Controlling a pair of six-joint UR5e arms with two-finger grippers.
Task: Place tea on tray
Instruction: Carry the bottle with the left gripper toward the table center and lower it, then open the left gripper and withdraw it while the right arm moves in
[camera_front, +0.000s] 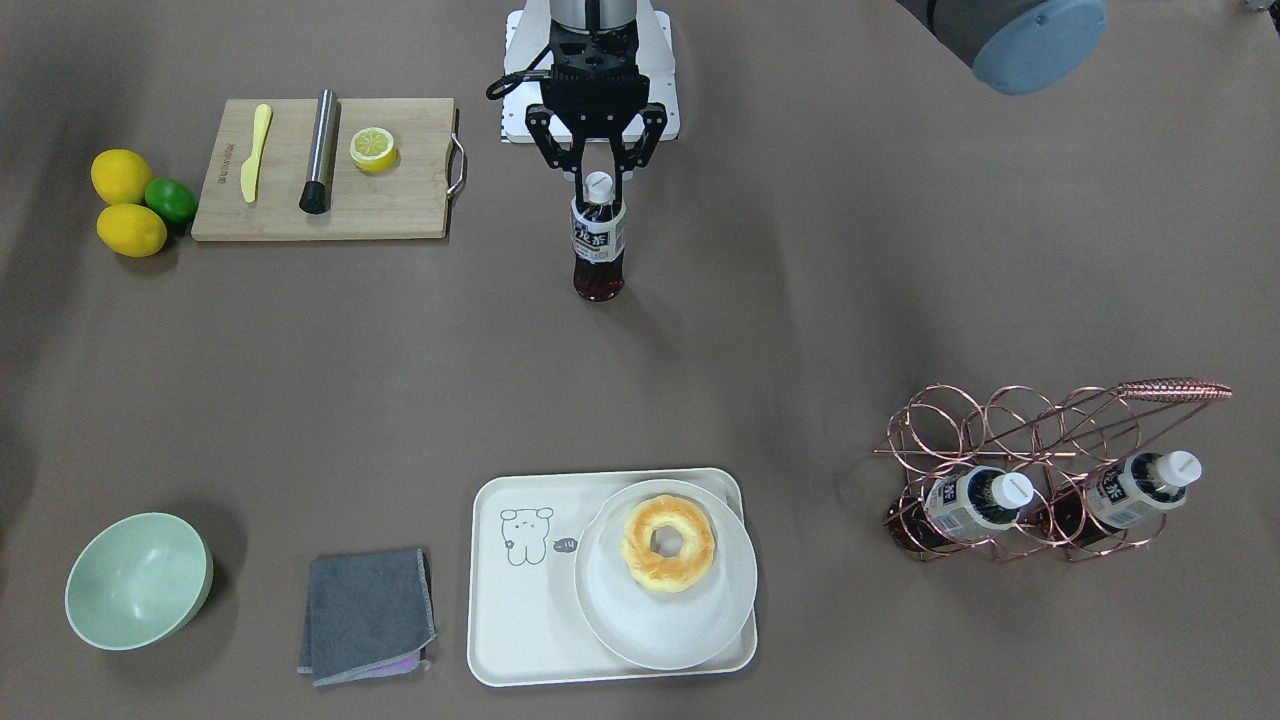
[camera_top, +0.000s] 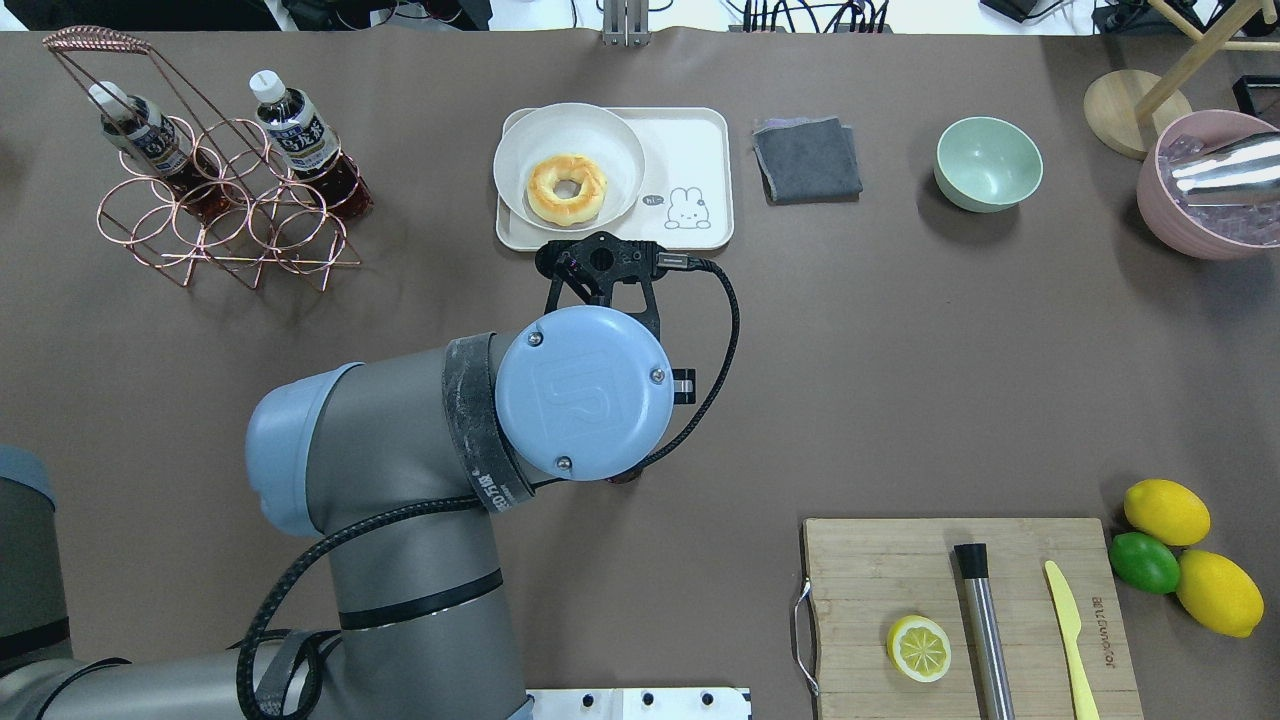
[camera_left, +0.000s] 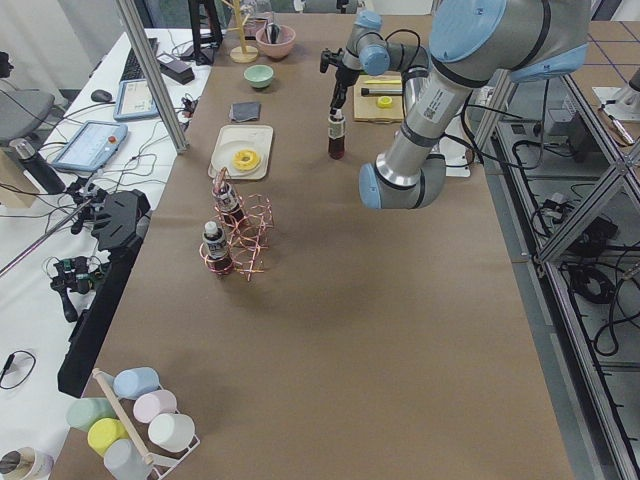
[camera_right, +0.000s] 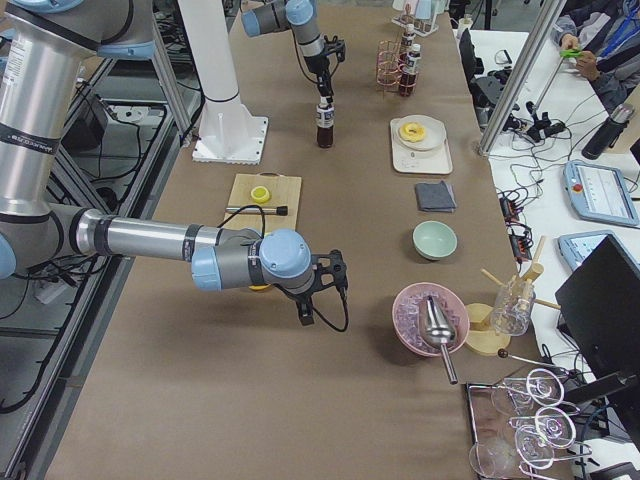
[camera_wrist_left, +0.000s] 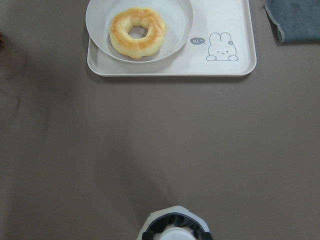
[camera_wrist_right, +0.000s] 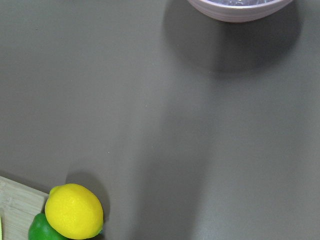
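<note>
A tea bottle (camera_front: 598, 245) with dark liquid and a white cap stands upright at mid-table, far from the tray; I cannot tell whether its base touches the table. My left gripper (camera_front: 598, 178) points straight down and is opening around its cap and neck. The cap shows at the bottom edge of the left wrist view (camera_wrist_left: 175, 234). The cream tray (camera_front: 520, 640) with the cartoon drawing lies near the operators' edge and carries a round white plate (camera_front: 690, 640) with a donut (camera_front: 667, 545). My right gripper (camera_right: 305, 315) shows only in the exterior right view, and it is open.
A copper wire rack (camera_front: 1000, 420) holds two more tea bottles (camera_front: 975, 500). A grey cloth (camera_front: 368, 615) and a green bowl (camera_front: 138, 580) lie beside the tray. A cutting board (camera_front: 400, 200) holds a lemon half, a knife and a muddler. Lemons and a lime (camera_front: 170, 198) lie beyond it.
</note>
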